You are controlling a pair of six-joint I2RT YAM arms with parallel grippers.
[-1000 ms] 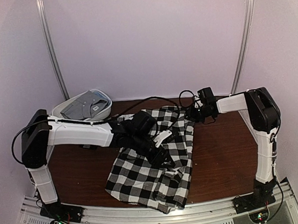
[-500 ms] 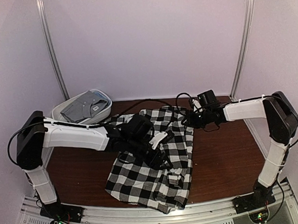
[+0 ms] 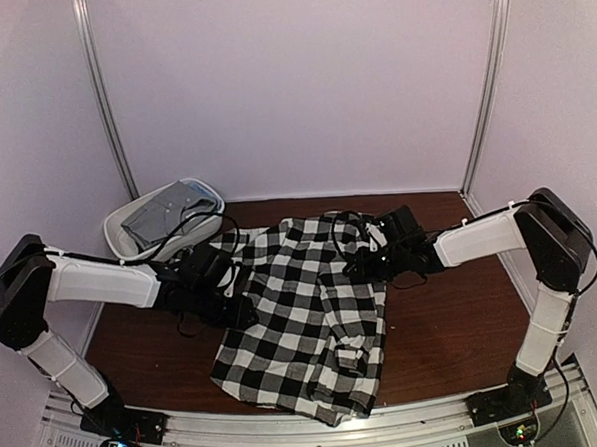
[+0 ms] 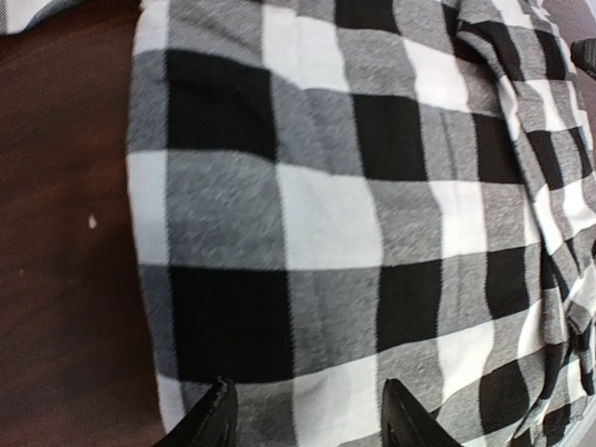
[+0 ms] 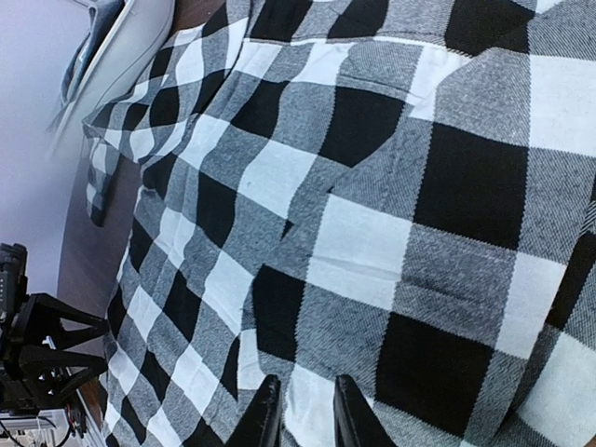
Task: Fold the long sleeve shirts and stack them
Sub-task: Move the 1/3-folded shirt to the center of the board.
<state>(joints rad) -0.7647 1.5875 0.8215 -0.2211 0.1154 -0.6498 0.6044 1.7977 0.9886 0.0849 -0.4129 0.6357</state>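
Note:
The black-and-white checked shirt [image 3: 304, 323] lies spread on the brown table, its cloth filling the left wrist view [image 4: 354, 214] and the right wrist view [image 5: 372, 233]. The grey shirt [image 3: 160, 217] sits bundled in a white tub at the back left. My left gripper [image 3: 243, 309] hovers low at the checked shirt's left edge; its jaws [image 4: 307, 421] stand wide apart over flat cloth, holding nothing. My right gripper [image 3: 355, 269] is over the shirt's upper right part. Its fingers [image 5: 307, 414] stand a narrow gap apart, with flat cloth showing between them.
The white oval tub [image 3: 117, 231] stands at the table's back left corner, also at the top left of the right wrist view [image 5: 130, 56]. Bare brown table [image 3: 454, 315] shows right of the shirt and along its left edge [image 4: 65, 242]. Pale walls enclose the table.
My left arm has drawn back leftwards from the shirt's middle to its left edge. My right arm has reached forward and left from the back, onto the shirt's upper right part.

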